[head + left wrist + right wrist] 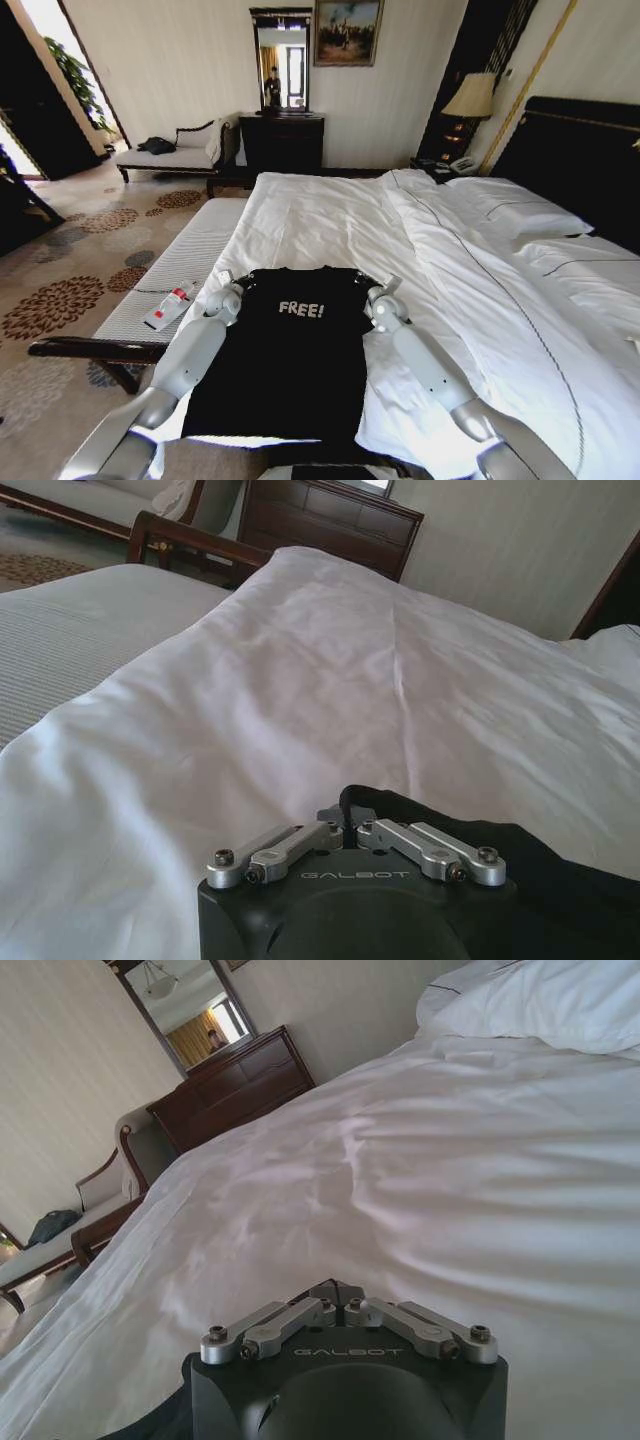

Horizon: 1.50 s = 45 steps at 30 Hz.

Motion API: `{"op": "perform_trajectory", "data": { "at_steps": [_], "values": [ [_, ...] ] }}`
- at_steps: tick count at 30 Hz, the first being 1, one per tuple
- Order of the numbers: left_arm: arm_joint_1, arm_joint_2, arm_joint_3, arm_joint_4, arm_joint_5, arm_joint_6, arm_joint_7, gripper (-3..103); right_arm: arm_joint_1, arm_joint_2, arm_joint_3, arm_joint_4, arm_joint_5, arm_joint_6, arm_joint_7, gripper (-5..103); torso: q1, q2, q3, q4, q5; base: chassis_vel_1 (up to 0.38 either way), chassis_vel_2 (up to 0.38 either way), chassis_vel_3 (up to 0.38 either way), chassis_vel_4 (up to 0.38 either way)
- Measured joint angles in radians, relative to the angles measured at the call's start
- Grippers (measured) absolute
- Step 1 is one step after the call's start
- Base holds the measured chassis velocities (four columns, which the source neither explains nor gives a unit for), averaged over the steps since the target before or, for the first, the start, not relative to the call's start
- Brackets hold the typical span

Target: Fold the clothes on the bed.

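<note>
- Flat on the near end of the bed (330, 215), the black T-shirt (290, 350) lies spread over the white duvet (440, 300), chest lettering facing up and its top edge farthest from the robot.
- Left tool (228, 291) sits at the shirt's left shoulder corner; in the left wrist view its tips (345, 815) are pressed together, pinching the black fabric edge (500, 850).
- Right tool (381, 295) sits at the right shoulder corner; in the right wrist view its fingers (338, 1295) meet, drawn together over the duvet (400, 1180), and whether any cloth sits between them cannot be told.
- Beside the bed on the robot's left, a small bottle (168, 304) with a red label lies on the pale bench surface (170, 270).
- Pillows (520, 215) rest against the dark headboard (580, 160) to the right.
</note>
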Motion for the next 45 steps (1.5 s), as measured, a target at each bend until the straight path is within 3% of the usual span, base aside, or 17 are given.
{"op": "perform_trajectory", "data": {
  "at_steps": [8,15,16,19,20,25,26,28,29,30,32,33,34,37,39,42,45],
  "values": [
    [-0.050,-0.039,0.026,0.097,0.044,-0.025,0.036,1,0.023,0.044,-0.004,-0.106,-0.050,0.022,-0.018,0,0.000,0.000,0.000,0.0003,0.0002,0.000,0.000,0.000,0.000],
    [-0.065,-0.049,0.046,0.128,0.061,-0.017,0.005,-2,0.012,0.060,0.003,-0.133,-0.079,0.025,-0.010,-1,0.000,0.000,0.000,0.0001,0.0002,0.000,0.000,0.000,0.000],
    [-0.063,-0.046,0.046,0.121,0.059,-0.014,-0.002,2,0.007,0.058,0.011,-0.123,-0.080,0.038,-0.025,-1,0.000,0.000,0.000,0.0001,0.0002,0.000,0.000,0.000,0.000],
    [-0.032,-0.014,0.021,0.062,0.042,-0.006,-0.019,18,-0.012,0.034,0.043,-0.058,-0.082,0.101,-0.072,15,0.000,0.000,0.000,0.0000,0.0002,0.000,0.000,0.000,0.000],
    [-0.032,-0.014,0.021,0.062,0.042,-0.006,-0.019,18,-0.012,0.034,0.043,-0.058,-0.082,0.101,-0.072,15,0.000,0.000,0.000,0.0000,0.0002,0.000,0.000,0.000,0.000],
    [0.055,0.052,-0.079,-0.079,0.016,0.007,-0.034,34,-0.101,-0.061,0.122,0.102,-0.066,0.161,-0.069,37,0.000,0.000,0.000,0.0008,-0.0002,0.000,0.000,0.000,0.000],
    [0.092,0.073,-0.121,-0.137,0.000,0.012,-0.040,39,-0.153,-0.097,0.150,0.169,-0.046,0.150,-0.042,37,0.000,0.000,0.000,-0.0003,0.0003,0.000,0.000,0.000,0.000],
    [0.152,0.103,-0.180,-0.215,-0.014,0.015,-0.053,50,-0.239,-0.140,0.185,0.283,-0.010,0.106,0.015,47,0.000,0.000,0.000,-0.0009,0.0001,0.000,0.000,0.000,0.000],
    [0.152,0.103,-0.180,-0.215,-0.014,0.015,-0.053,50,-0.239,-0.140,0.185,0.283,-0.010,0.106,0.015,47,0.000,0.000,0.000,-0.0009,0.0001,0.000,0.000,0.000,0.000],
    [0.191,0.121,-0.213,-0.258,-0.014,0.017,-0.063,50,-0.287,-0.156,0.203,0.352,0.025,0.069,0.059,52,0.000,0.000,0.000,-0.0007,0.0003,0.000,0.000,0.000,0.000],
    [0.268,0.145,-0.274,-0.333,-0.009,0.033,-0.084,61,-0.370,-0.164,0.237,0.482,0.141,-0.011,0.178,63,0.000,0.000,0.000,0.0008,0.0000,0.000,0.000,0.000,0.000],
    [0.299,0.150,-0.301,-0.367,-0.012,0.043,-0.092,66,-0.402,-0.160,0.250,0.531,0.189,-0.040,0.231,63,0.000,0.000,0.000,0.0011,-0.0001,0.000,0.000,0.000,0.000],
    [0.299,0.150,-0.301,-0.367,-0.012,0.043,-0.092,66,-0.402,-0.160,0.250,0.531,0.189,-0.040,0.231,63,0.000,0.000,0.000,0.0011,-0.0001,0.000,0.000,0.000,0.000],
    [0.399,0.150,-0.411,-0.510,-0.068,0.076,-0.125,82,-0.534,-0.113,0.295,0.704,0.306,-0.093,0.373,80,0.000,0.000,0.000,0.0004,-0.0002,0.000,0.000,0.000,0.000],
    [0.423,0.147,-0.444,-0.555,-0.086,0.080,-0.131,82,-0.570,-0.096,0.301,0.746,0.325,-0.101,0.397,85,0.000,0.000,0.000,0.0000,-0.0003,0.000,0.000,0.000,0.000],
    [0.511,0.131,-0.566,-0.690,-0.122,0.074,-0.128,97,-0.673,-0.013,0.306,0.852,0.358,-0.105,0.435,99,0.000,0.000,0.000,-0.0004,0.0004,0.000,0.000,0.000,0.000],
    [0.568,0.121,-0.618,-0.738,-0.101,0.057,-0.108,100,-0.693,0.045,0.304,0.865,0.375,-0.104,0.442,100,0.000,0.000,0.000,0.0003,-0.0001,0.000,0.000,0.000,0.000]
  ]
}}
